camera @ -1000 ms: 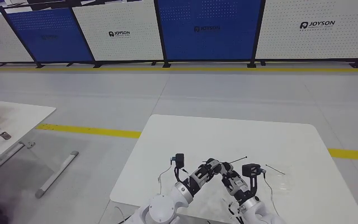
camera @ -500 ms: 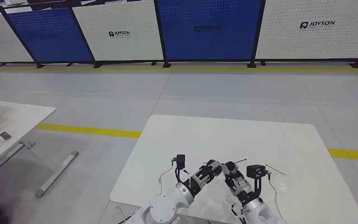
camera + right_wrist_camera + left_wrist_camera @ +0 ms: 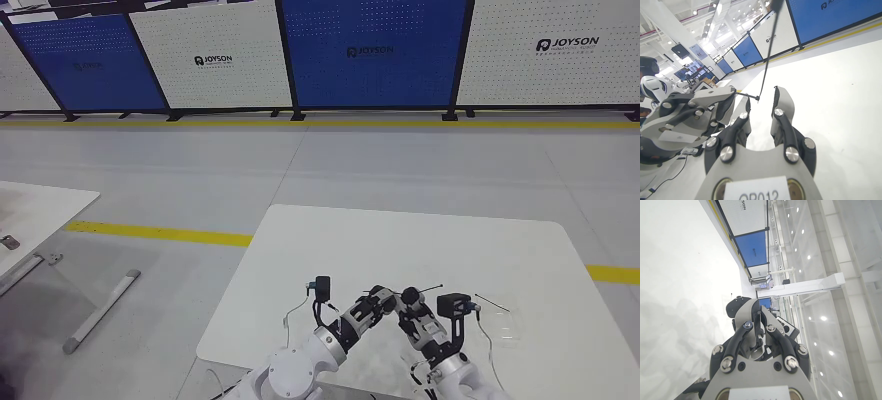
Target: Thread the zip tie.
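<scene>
Black zip tie (image 3: 768, 55) is clamped in left hand (image 3: 760, 309), right hand (image 3: 762, 95) spread apart beside it.

Likely factory hall: partition panels (image 3: 375, 50), floor lines (image 3: 160, 232).

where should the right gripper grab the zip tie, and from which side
Probably the zip tie just past its head, from the side facing the open right gripper, whose gap lines up with it. The left gripper pinches the short end; only a short piece with the head sticks out, and the long strand meets it at the head at a sharp angle.
</scene>
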Controlling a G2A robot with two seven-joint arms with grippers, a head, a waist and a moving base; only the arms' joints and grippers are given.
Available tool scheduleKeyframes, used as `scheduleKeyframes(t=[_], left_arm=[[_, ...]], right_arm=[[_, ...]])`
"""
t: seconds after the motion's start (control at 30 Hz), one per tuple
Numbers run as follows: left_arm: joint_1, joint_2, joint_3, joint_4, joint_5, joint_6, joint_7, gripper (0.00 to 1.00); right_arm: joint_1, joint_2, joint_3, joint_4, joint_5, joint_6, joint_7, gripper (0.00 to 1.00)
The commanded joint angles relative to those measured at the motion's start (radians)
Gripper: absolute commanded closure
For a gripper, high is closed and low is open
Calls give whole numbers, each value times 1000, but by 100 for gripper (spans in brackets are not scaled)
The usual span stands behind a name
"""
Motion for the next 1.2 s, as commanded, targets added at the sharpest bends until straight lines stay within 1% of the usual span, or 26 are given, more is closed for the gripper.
scheduleKeyframes(t=[0.0, 0.03, 0.07, 0.17, 0.27, 0.3, 0.57, 1.17], left_arm=[[0, 0, 0, 0, 0, 1, -1, 100], [0, 0, -1, 0, 1, 2, -2, 100], [0, 0, -1, 0, 1, 2, -2, 100], [0, 0, -2, 0, 2, 2, -2, 100], [0, 0, -2, 1, 3, 3, -3, 100], [0, 0, -2, 2, 3, 4, -3, 100], [-3, -1, 0, 2, 2, 5, -1, 100], [0, 0, 11, -10, 20, -32, -18, 100]], right_arm=[[-3, 1, 3, -2, 0, -2, -2, 76], [-4, 1, 3, -3, -1, -1, -2, 76], [-4, 1, 3, -3, -1, 0, -2, 79], [-2, 1, 2, -1, -1, 2, -1, 84], [-1, 0, 1, 0, -1, 3, -1, 97], [0, 0, 1, 0, -2, 3, -1, 100], [-1, 1, 0, 0, -7, 3, -2, 100], [10, 2, -4, 13, 4, -20, 32, 100]])
